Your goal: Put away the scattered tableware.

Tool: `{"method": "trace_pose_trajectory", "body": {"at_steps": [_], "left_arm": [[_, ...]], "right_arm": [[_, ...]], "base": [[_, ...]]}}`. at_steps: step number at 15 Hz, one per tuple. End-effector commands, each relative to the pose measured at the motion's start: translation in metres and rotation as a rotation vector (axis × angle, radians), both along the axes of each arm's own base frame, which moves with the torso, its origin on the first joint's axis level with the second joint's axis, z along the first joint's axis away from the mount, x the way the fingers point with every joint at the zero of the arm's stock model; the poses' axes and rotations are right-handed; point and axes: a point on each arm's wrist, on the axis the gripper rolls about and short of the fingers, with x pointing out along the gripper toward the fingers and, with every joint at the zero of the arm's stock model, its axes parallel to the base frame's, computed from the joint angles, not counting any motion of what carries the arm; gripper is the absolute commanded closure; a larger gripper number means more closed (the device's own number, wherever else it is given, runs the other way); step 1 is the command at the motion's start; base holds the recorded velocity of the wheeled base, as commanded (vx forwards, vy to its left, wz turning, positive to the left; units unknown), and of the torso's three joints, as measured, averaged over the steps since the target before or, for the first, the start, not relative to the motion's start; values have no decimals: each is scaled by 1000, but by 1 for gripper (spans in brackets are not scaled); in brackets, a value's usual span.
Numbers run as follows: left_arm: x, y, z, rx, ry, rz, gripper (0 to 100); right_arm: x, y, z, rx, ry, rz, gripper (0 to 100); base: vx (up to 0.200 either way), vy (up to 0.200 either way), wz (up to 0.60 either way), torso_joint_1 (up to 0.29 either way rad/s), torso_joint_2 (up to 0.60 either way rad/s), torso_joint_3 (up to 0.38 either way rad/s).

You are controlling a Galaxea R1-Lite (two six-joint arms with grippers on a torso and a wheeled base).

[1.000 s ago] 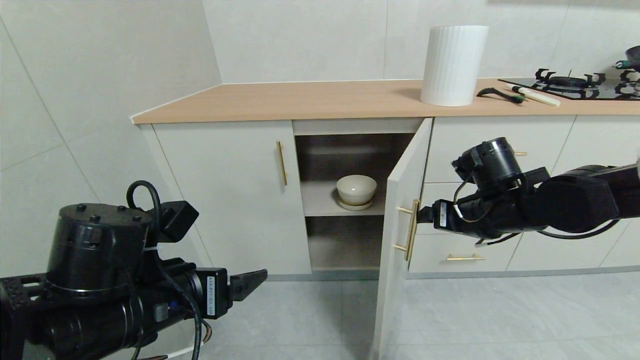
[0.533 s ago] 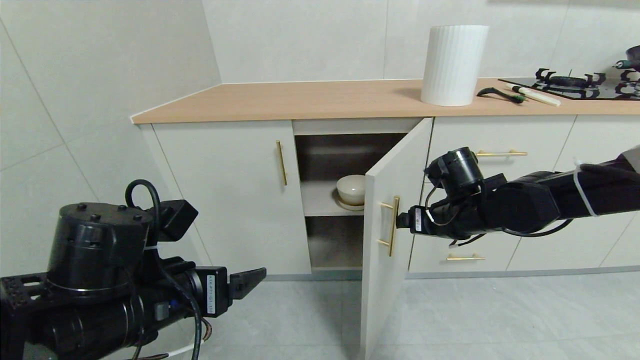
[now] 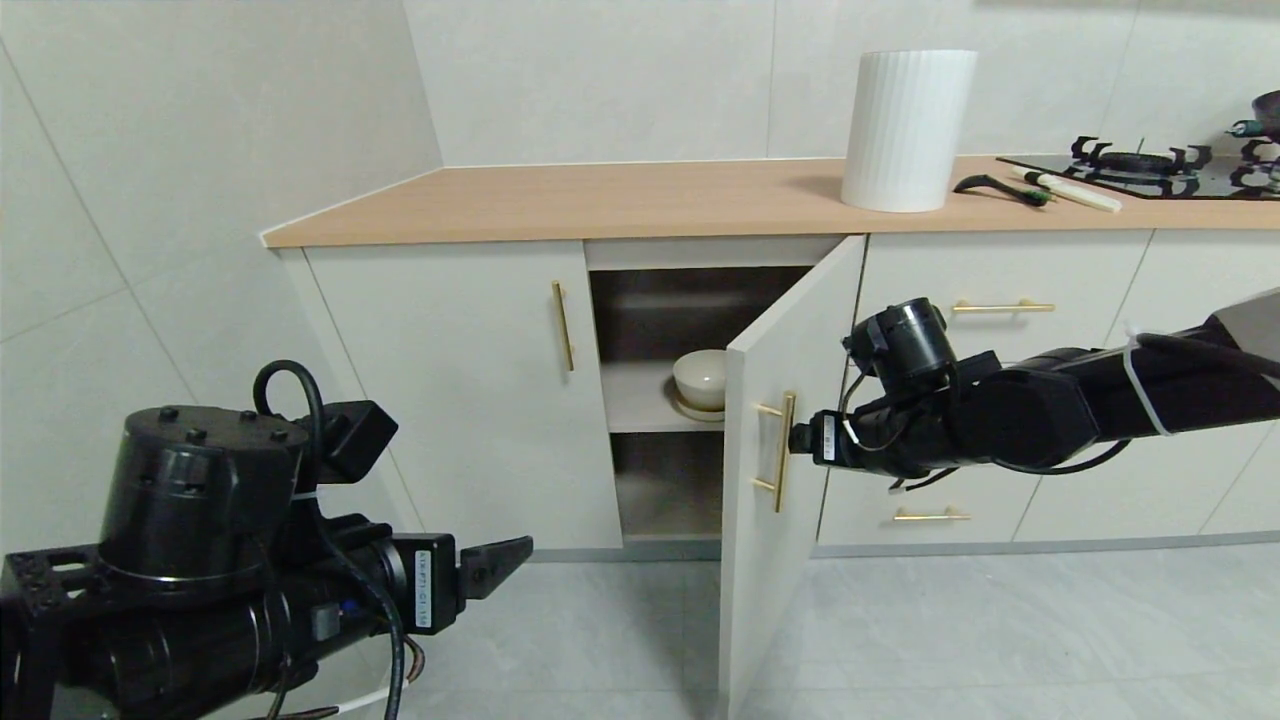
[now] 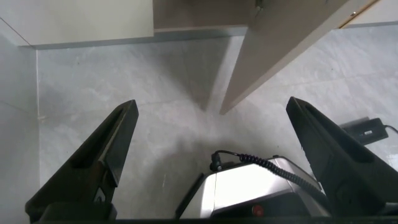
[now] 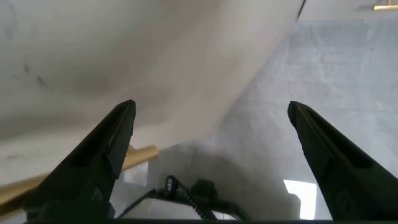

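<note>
A cream bowl (image 3: 700, 377) sits on a small plate (image 3: 700, 411) on the cabinet's middle shelf, partly hidden by the half-shut cabinet door (image 3: 770, 540). My right gripper (image 3: 797, 437) is at the outer face of that door, right beside its gold handle (image 3: 781, 452). In the right wrist view the gripper (image 5: 211, 107) is open, with the door face (image 5: 124, 50) close in front and the gold handle (image 5: 138, 155) near one finger. My left gripper (image 3: 500, 562) hangs low at the left over the floor, open (image 4: 211, 106) and holding nothing.
On the wooden countertop (image 3: 600, 200) stand a tall white ribbed cylinder (image 3: 907, 130), some utensils (image 3: 1035, 188) and a gas hob (image 3: 1150, 168). A closed door (image 3: 460, 400) is left of the opening and drawers (image 3: 1000, 300) are right of it. Grey tiled floor (image 3: 950, 640) lies below.
The cabinet door has swung leftward toward shut, covering part of the bowl, with my right gripper moving left along with its handle. The left arm stayed still.
</note>
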Motion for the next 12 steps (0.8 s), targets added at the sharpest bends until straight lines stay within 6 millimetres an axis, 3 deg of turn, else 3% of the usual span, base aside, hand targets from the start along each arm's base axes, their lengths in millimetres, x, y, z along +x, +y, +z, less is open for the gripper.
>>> {"method": "trace_pose_trajectory", "body": {"at_steps": [1, 5, 12], "left_arm": [[1, 1, -1, 1, 2, 4, 0], [1, 0, -2, 3, 6, 4, 0], [2, -1, -2, 3, 6, 4, 0]], "right_arm": [[1, 1, -4, -4, 5, -2, 0], [0, 1, -3, 1, 5, -4, 0], [-2, 26, -1, 168, -28, -44, 0]], "base": [[200, 0, 0, 2, -7, 2], [200, 0, 0, -1, 0, 2], [0, 0, 0, 0, 0, 0]]}}
